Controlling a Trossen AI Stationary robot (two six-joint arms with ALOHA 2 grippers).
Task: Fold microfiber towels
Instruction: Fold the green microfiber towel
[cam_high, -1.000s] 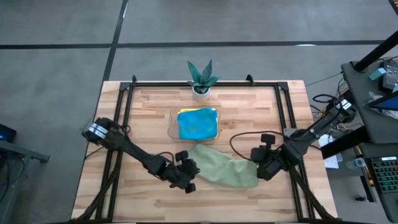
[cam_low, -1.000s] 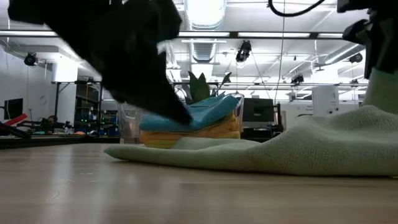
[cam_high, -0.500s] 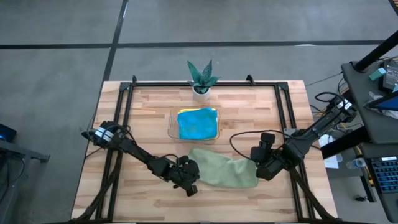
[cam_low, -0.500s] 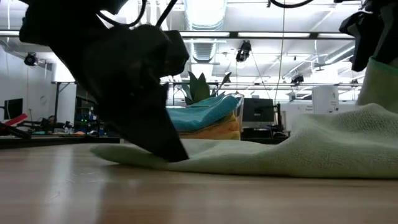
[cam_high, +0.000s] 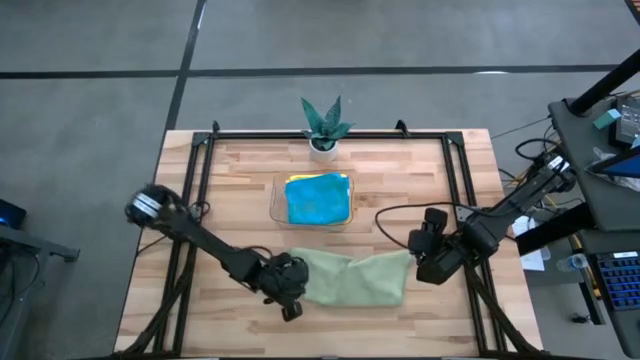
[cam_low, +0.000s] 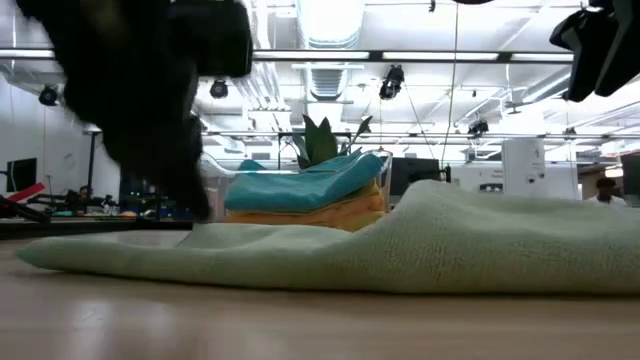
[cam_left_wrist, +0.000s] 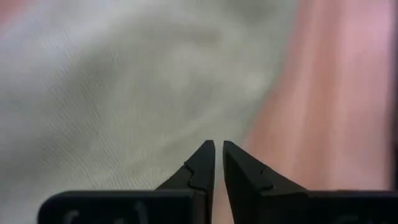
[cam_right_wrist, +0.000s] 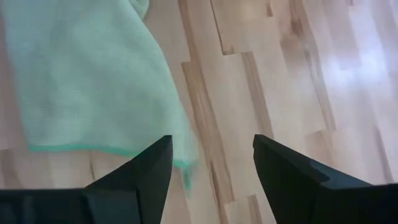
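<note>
- Pale green microfiber towel (cam_high: 352, 279) lies spread near the front edge of the light wooden butcher-block table (cam_high: 240, 180), roughly midway between its side edges. The low view shows a raised hump toward one end; whether that is a fold or a wrinkle cannot be told.
- Left gripper (cam_high: 287, 290) sits at the towel's left end, low on the table, fingers pressed together. The left wrist view shows only a hairline gap between the tips, with pale cloth blurred just beyond; whether cloth is pinched there cannot be told.
- Right gripper (cam_high: 424, 262) is just off the towel's right end, lifted, fingers about half open and holding nothing. The right wrist view shows the towel's hemmed corner below the gap, clear of both fingers.
- Teal-blue microfiber towel (cam_high: 318, 198) tops a stack in the clear plastic tray (cam_high: 277, 200) at the table's centre.
- Orange and yellow layers under it show only edge-on in the low view; their count is unclear.
- Small green potted plant (cam_high: 324, 128) stands at the back edge.
</note>
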